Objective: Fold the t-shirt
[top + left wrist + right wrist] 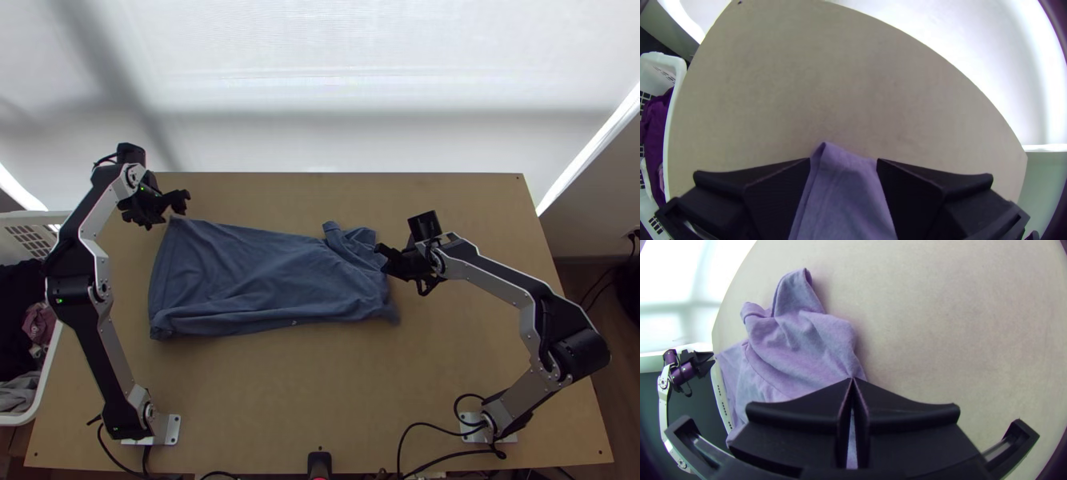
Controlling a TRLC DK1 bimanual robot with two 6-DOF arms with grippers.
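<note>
In the top view, my left gripper [170, 211] is at the far left corner of the blue t-shirt [256, 276]. The left wrist view shows that gripper [843, 162] open, the corner of the shirt [844, 195] lying between its separated fingers. My right gripper [384, 256] is at the shirt's right end, and in the right wrist view this gripper [853, 378] is shut on a pinch of the cloth [795, 342]. The shirt lies lengthwise from left to right, fairly flat on the left, rumpled on the right around a sleeve [356, 240]; a small bunch sits at its near left corner.
At the table's left stands a white basket [50, 382] holding dark and coloured clothes. Bare wood [304, 392] lies on the near side of the shirt, with cables and a small black device [319, 464] at the near edge. A white screen [360, 96] rises behind the table.
</note>
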